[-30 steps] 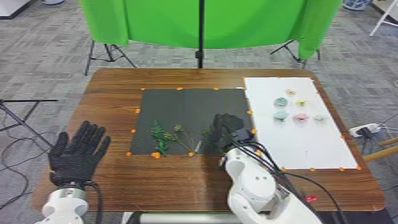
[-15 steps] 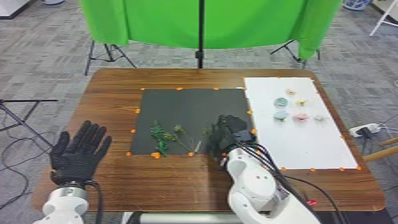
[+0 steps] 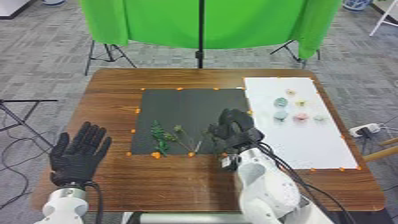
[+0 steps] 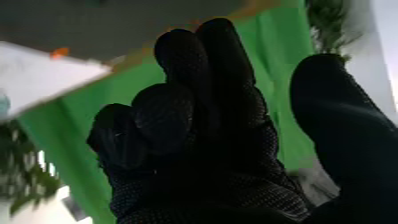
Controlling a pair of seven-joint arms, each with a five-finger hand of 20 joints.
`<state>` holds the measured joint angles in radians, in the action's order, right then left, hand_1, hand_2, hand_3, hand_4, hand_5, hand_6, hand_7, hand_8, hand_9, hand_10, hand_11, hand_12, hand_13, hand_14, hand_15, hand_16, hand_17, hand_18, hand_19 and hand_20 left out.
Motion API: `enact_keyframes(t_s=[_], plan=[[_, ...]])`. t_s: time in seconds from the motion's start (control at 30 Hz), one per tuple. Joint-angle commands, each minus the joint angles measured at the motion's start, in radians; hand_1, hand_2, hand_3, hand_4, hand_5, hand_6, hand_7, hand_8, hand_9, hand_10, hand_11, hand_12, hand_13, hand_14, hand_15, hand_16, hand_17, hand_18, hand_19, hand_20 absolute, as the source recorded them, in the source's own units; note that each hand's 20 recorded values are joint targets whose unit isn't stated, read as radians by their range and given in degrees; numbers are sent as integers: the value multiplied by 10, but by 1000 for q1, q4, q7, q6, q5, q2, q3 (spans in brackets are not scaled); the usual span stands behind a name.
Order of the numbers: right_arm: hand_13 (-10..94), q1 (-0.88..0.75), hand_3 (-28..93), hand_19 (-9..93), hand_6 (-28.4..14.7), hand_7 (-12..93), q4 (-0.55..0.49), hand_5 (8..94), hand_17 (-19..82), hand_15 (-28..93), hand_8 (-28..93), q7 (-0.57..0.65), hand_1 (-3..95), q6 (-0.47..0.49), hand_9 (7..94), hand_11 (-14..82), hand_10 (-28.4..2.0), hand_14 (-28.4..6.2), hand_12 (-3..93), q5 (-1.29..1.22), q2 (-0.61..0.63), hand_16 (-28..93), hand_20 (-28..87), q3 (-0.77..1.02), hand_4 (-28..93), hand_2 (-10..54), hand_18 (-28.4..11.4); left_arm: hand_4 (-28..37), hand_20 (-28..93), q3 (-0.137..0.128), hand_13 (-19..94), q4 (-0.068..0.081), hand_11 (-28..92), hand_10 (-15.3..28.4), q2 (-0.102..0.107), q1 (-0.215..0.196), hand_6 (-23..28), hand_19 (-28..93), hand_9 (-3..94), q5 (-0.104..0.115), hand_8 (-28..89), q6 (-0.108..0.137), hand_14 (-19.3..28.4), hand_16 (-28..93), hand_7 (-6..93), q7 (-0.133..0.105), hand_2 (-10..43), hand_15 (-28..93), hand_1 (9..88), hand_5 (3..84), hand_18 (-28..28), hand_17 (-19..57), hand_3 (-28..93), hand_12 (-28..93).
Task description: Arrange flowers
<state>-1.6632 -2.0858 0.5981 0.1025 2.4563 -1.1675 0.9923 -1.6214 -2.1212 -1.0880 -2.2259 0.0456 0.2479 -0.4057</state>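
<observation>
Flowers [image 3: 299,117] on white sheet [image 3: 306,147]; right robot hand [image 3: 236,126] over dark mat [image 3: 191,107], thumb spread.

my brown wooden table [image 3: 178,190], grey carpet [image 3: 53,60] around it, green cloth [image 3: 151,25] beyond, black pole [image 3: 201,32] upright before the cloth

The surface [image 3: 160,187] was smooth brown wood (its grain showing), the drape [image 3: 244,25] creased green cloth, the right hand [image 3: 234,125] matt black fabric.
</observation>
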Motion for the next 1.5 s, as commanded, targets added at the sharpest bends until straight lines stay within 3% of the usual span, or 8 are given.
enact_keyframes(t_s=[0.03,0.5,1.1,1.2,1.3,1.4,1.5], plan=[[656,-52,784,932,-69,294,-29,763,368,781,-122,28,299,65,733,404,-219,-193,248,-40,-10,286,607,-5,-208,39,-284,-283,126,3,311,1,259,164,-10,-16,110,364,426,7,-101,14,163,-77,175,-1,154,396,261,496,142,-81,772,114],[668,-42,768,932,-62,244,2,819,369,777,-122,45,306,171,766,385,-218,-194,248,-6,-21,289,605,-21,-206,52,-284,-283,126,6,312,2,259,164,-13,-13,110,367,426,6,-102,15,164,-79,176,5,156,399,260,497,142,-82,772,113],[658,-21,766,932,-63,222,32,812,364,771,-111,77,299,157,759,357,-221,-196,239,11,-29,291,598,15,-201,58,-284,-283,126,10,311,4,260,163,-12,-15,110,367,425,10,-102,14,164,-79,176,7,156,399,259,497,142,-82,773,114],[659,-28,766,932,-63,223,21,811,364,771,-110,68,299,144,759,356,-222,-195,239,19,-27,289,597,18,-201,58,-284,-283,126,10,311,4,261,164,-11,-17,110,367,425,10,-102,13,164,-79,176,8,156,399,259,497,142,-82,773,113],[659,-33,768,932,-63,237,4,806,364,771,-102,80,298,67,759,356,-221,-195,239,27,-17,288,598,7,-200,58,-284,-283,126,10,311,4,260,164,-11,-17,110,367,425,10,-102,12,164,-79,177,10,156,399,259,497,142,-82,773,113],[668,-28,781,932,-64,333,16,774,381,780,-88,91,292,-38,754,381,-216,-188,243,66,-25,285,634,10,-190,49,-284,-283,126,11,311,4,261,163,-11,-17,110,368,425,8,-102,12,164,-79,177,12,156,399,259,497,142,-82,772,113],[672,-13,794,932,-67,401,24,742,390,788,-83,109,289,-71,745,409,-215,-185,252,59,-23,286,666,51,-183,41,-284,-283,126,16,311,6,259,164,-15,-14,111,368,425,9,-102,11,163,-79,176,15,156,399,259,497,142,-82,772,113]])
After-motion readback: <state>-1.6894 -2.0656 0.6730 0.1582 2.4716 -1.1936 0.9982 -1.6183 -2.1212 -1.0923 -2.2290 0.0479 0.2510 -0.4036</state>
